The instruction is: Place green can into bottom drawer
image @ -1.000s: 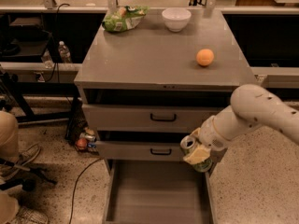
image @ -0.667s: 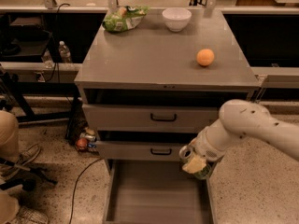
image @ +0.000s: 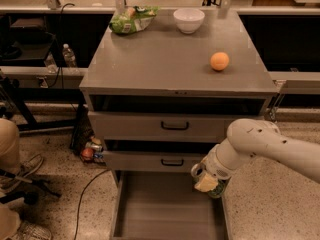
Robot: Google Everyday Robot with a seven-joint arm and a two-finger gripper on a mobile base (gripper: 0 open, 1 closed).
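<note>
My gripper hangs at the end of the white arm, in front of the cabinet's lower right. It is shut on the green can, whose silver top shows on the left of the pale fingers. The can is tilted and mostly hidden by the gripper. The bottom drawer is pulled out below, a wide grey tray with a bare floor. The gripper holds the can just above the drawer's right wall.
Two shallower drawers with black handles sit above. On the cabinet top are an orange, a white bowl and a green snack bag. Cans and a cable lie on the floor at the left, near a person's leg.
The gripper with the can has moved down and slightly left, from the middle drawer's level to just over the bottom drawer's right side.
</note>
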